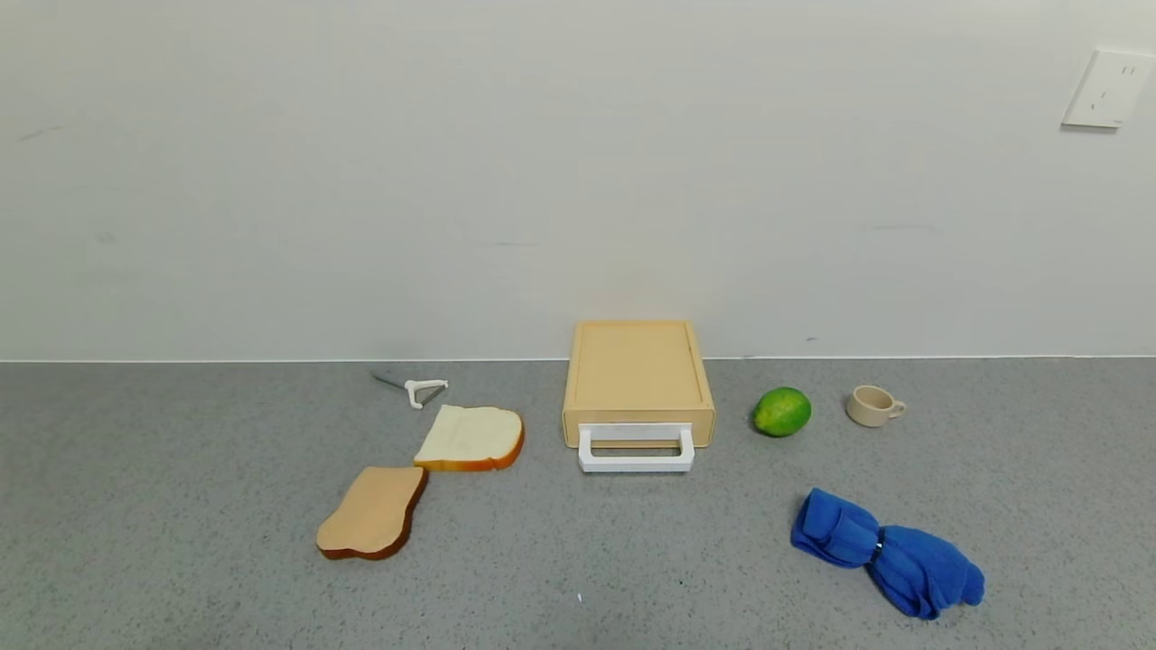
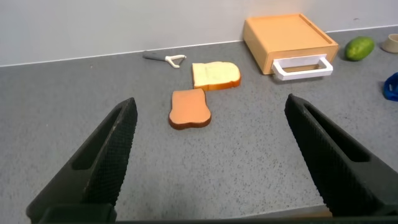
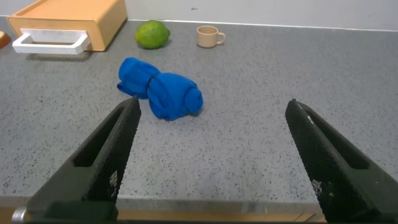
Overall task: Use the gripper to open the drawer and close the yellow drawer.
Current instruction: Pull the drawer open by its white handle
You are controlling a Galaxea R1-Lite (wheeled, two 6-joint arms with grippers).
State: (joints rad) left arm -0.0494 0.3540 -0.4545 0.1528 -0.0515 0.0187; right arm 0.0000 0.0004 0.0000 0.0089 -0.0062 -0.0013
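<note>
The pale yellow-tan drawer box [image 1: 638, 375] stands against the back wall at the middle of the counter. Its drawer is shut in the casing, with the white loop handle [image 1: 636, 449] facing me. It also shows in the left wrist view [image 2: 289, 42] and the right wrist view [image 3: 65, 22]. Neither arm shows in the head view. My left gripper [image 2: 211, 112] is open and empty, hovering near the counter's front edge, left of the drawer. My right gripper [image 3: 211, 109] is open and empty near the front edge, right of the drawer.
Two bread slices [image 1: 470, 438] [image 1: 373, 513] and a white peeler [image 1: 421, 390] lie left of the drawer. A lime [image 1: 782, 411], a beige cup [image 1: 872, 405] and a crumpled blue cloth [image 1: 885, 552] are to its right. Bare counter lies in front of the handle.
</note>
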